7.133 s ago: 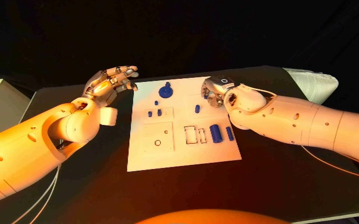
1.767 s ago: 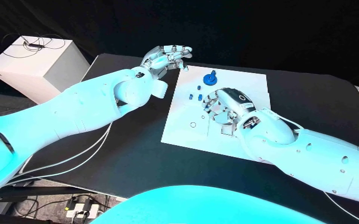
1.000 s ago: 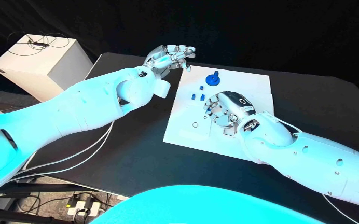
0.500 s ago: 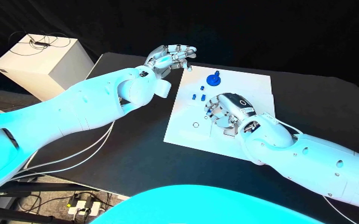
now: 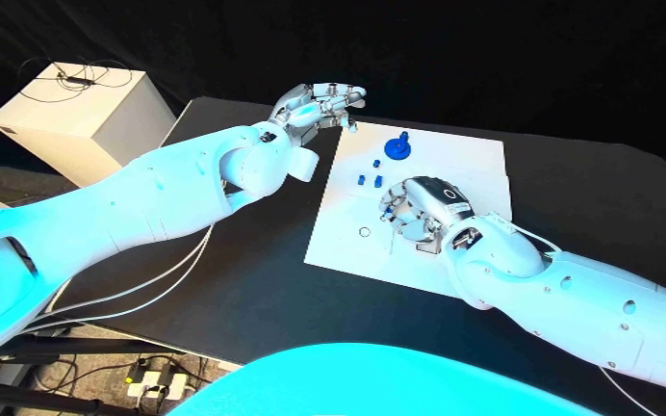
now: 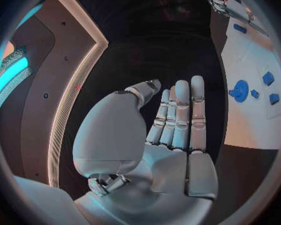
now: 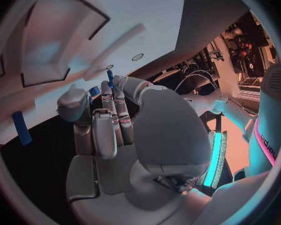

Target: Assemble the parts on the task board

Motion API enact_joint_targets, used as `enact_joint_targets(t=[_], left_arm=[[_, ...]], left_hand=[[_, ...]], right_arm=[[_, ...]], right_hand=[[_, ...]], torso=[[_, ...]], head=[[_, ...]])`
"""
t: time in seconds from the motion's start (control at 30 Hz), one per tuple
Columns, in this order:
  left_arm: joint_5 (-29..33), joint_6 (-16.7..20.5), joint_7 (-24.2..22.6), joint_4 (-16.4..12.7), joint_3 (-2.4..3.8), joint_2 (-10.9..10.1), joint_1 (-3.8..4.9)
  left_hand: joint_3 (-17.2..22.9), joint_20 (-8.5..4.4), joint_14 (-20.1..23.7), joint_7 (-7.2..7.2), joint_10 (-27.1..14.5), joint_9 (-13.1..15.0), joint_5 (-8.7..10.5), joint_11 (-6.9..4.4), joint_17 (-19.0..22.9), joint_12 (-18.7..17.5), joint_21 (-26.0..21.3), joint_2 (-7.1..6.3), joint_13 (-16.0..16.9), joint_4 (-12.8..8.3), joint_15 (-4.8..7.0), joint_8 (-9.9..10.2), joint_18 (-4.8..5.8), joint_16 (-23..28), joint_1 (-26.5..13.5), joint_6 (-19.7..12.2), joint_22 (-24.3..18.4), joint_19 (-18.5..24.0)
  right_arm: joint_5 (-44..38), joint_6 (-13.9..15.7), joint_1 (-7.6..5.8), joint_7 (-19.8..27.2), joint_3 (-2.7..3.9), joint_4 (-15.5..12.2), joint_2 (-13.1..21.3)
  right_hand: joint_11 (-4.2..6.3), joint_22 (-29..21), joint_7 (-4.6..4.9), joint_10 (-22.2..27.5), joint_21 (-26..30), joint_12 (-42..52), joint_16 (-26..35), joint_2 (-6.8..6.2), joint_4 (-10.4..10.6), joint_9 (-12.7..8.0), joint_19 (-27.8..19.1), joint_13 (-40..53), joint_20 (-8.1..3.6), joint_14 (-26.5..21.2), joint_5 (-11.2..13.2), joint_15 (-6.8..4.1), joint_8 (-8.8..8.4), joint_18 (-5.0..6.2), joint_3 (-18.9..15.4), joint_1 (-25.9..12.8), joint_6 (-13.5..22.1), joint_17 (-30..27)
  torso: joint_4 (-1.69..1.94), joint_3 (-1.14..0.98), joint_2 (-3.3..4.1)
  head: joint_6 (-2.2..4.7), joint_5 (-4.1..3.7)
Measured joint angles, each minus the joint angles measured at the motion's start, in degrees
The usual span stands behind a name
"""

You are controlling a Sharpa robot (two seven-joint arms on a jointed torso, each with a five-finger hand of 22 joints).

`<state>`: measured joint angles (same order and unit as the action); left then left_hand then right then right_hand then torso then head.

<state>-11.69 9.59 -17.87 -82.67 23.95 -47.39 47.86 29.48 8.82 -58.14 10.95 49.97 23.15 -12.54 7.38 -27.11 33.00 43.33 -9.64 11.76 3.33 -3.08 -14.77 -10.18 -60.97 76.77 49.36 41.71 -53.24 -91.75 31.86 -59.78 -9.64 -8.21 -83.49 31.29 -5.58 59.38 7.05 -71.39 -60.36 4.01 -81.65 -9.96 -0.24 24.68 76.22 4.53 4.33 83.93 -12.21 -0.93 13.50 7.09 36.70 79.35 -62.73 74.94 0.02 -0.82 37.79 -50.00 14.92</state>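
Right hand [image 5: 421,206] pinches a small blue part [image 7: 110,78] over the task board [image 5: 472,161]; left hand [image 5: 318,105] fingers straight, empty. Lower squarely.

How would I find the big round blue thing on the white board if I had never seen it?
Look at the white task board in the middle of the black table. Go to its far edge, beyond the right hand. The round blue part lies there, far bigger than the small blue pieces beside it.

Black table [image 5: 264,272] under the work area — white box-shaped stand [image 5: 77,117] beside its far-left corner, dark cables [image 5: 77,74] lying on top of it.
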Motion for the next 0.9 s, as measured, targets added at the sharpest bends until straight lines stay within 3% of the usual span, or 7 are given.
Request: enact_joint_targets(t=[0.9], left_arm=[[0.0,0.0,0.3,0.0,0.00,-0.1,0.00]], left_hand=[[0.0,0.00,0.0,0.00,0.0,0.0,0.00,0.00,0.1,0.0,0.0,0.00,-0.1,0.0,0.00,0.0,0.00,0.0,0.0,0.0,-0.1,0.0]], right_arm=[[-0.1,-0.9,0.17,-0.1,-0.17,0.9,-0.7]], right_hand=[[0.00,0.1,0.00,0.0,0.0,-0.2,0.0,0.00,0.0,0.0,0.0,0.0,0.00,0.0,-0.1,0.00,0.00,0.00,0.0,0.0,0.0,0.0]], torso=[[-0.01,0.06,0.03]], head=[[0.00,0.22]])
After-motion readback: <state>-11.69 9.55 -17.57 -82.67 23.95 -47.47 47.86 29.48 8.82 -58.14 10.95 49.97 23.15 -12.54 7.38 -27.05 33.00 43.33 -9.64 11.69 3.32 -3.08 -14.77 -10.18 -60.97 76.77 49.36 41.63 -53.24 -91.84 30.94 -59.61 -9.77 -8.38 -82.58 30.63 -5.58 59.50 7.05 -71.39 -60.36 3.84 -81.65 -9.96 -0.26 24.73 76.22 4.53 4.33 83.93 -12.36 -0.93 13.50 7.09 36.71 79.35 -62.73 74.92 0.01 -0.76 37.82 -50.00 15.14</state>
